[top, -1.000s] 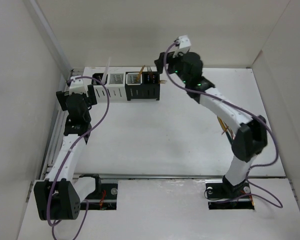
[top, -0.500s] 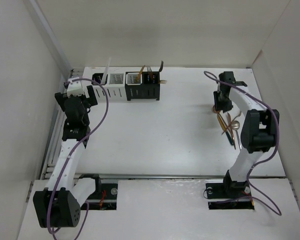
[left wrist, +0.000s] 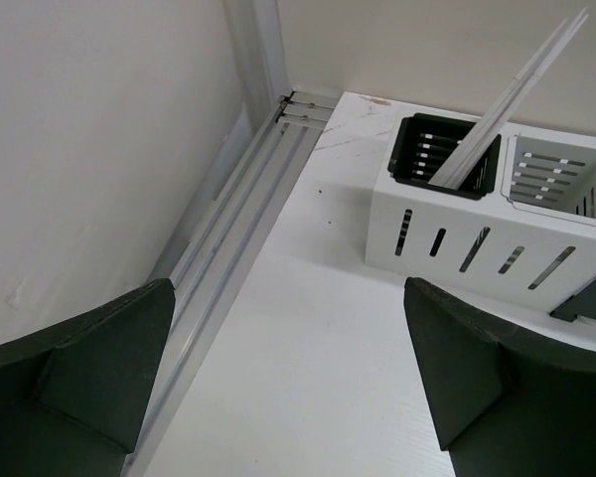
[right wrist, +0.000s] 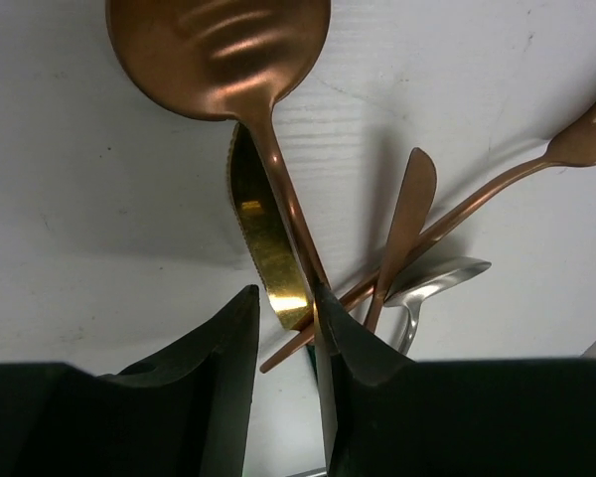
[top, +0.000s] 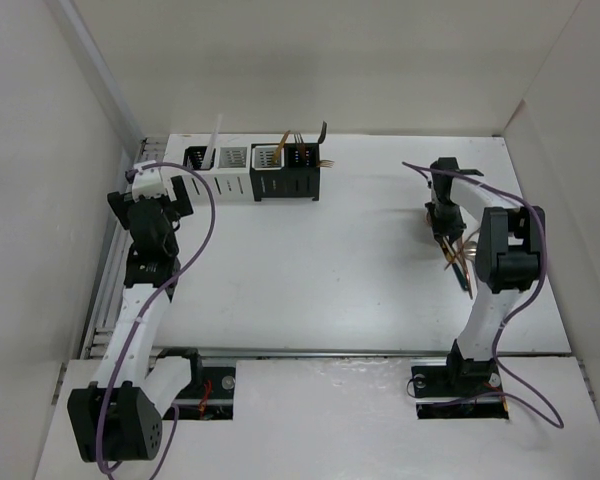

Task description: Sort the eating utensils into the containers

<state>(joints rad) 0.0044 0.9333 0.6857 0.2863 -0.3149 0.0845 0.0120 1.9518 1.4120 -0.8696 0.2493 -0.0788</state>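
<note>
Right pincer [right wrist: 286,338]: relocated from the row of slotted black and white caddies [top: 280,182] down onto the heap of copper-gold cutlery [right wrist: 407,209] on the white desk [top: 330,260], fingers narrow astride a gold knife blade [right wrist: 263,248] (clamping cannot be told), so another pick looks due; left pincer [left wrist: 288,383] wide, empty.

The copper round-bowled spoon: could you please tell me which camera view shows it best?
The right wrist view: the copper round-bowled spoon fills it, bowl and handle clear. Top external shows only a tiny utensil pile, the spoon indistinguishable; left wrist misses it.
</note>
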